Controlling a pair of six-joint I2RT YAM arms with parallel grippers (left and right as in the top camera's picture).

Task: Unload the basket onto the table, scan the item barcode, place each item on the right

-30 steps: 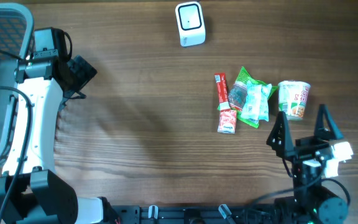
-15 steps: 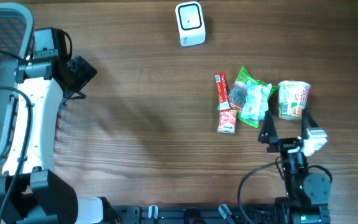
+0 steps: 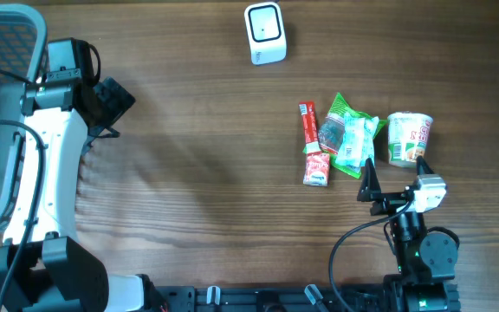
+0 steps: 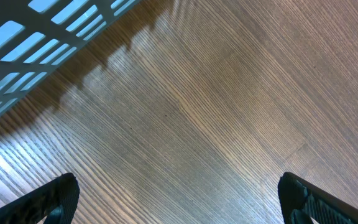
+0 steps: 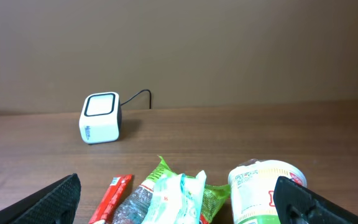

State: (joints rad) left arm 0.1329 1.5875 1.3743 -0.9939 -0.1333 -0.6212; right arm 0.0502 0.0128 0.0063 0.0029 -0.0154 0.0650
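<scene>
- Right of centre in overhead view, just beside green bag: cup noodle.
- Likely light, thin-walled, crushable; best gripped gently around mid-body.
- Right gripper spread wide, empty, near cup; left gripper likewise spread, far left.

The camera looks down on a brown wood-grain tabletop, its grain running diagonally across the frame. In the upper left corner sits the slatted blue-grey wall of a basket – its openings show pale blue – and its notched shadow falls on the wood just beside it. The left claw stands spread wide, one dark fingertip in each lower corner, with bare wood between them.
</scene>
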